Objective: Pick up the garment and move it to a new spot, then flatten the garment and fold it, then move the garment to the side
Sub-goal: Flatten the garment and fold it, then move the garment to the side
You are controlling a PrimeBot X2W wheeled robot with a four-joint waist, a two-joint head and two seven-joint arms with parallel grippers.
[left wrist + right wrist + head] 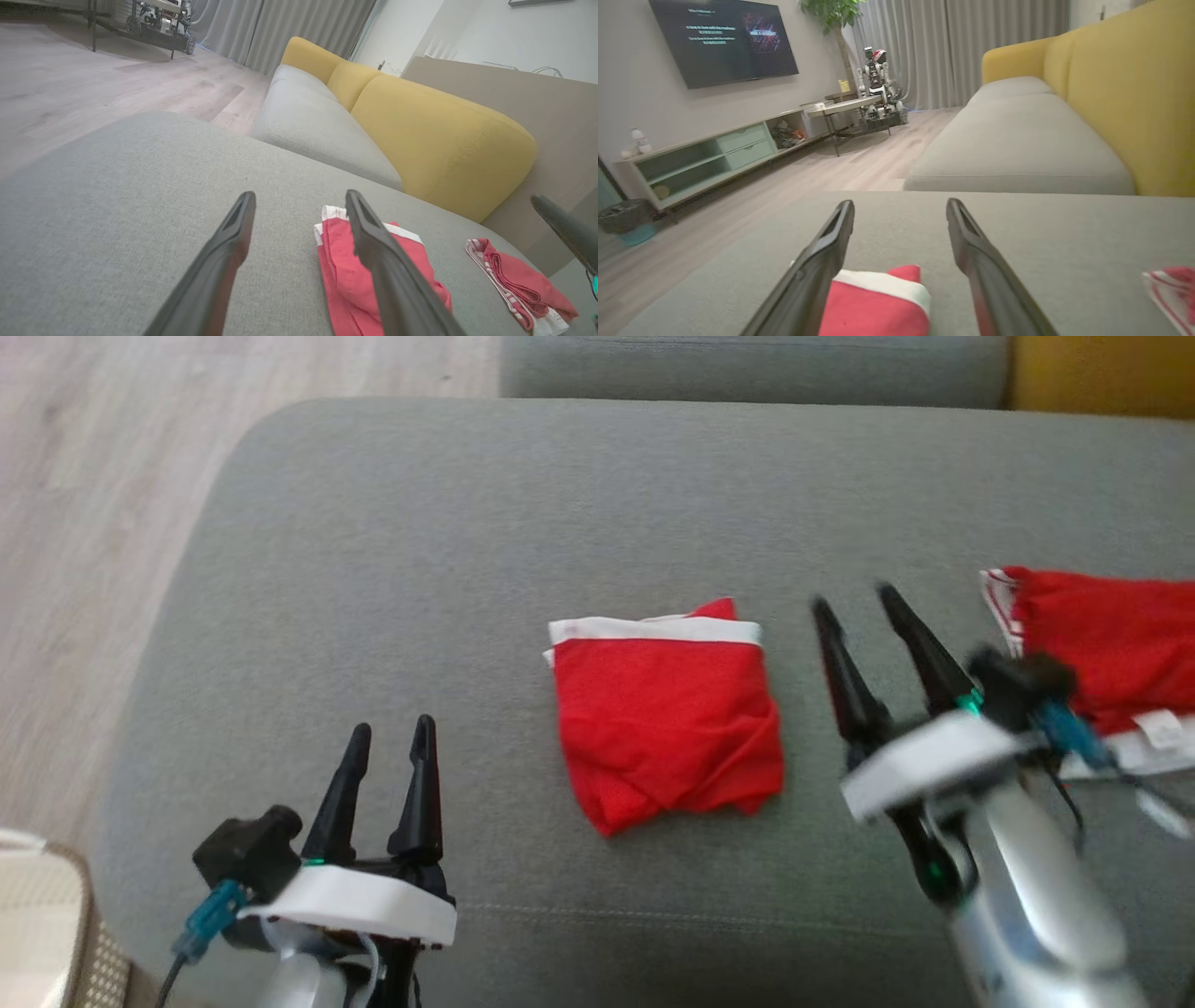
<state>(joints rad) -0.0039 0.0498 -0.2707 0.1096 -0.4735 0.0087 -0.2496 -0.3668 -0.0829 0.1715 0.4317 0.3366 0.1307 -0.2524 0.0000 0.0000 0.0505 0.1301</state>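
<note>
A red garment with a white band along its far edge lies folded into a small square on the grey cushion. My left gripper hovers open to its left, nothing between the fingers. To the garment's right my right gripper is open and empty, raised above the cushion. The left wrist view has the folded garment partly behind the right finger. In the right wrist view the garment lies low between the two fingers.
A second red garment with white trim lies at the cushion's right edge, behind my right wrist, also seen as a red garment in the left wrist view. Wooden floor lies to the left. A yellow sofa back stands beyond.
</note>
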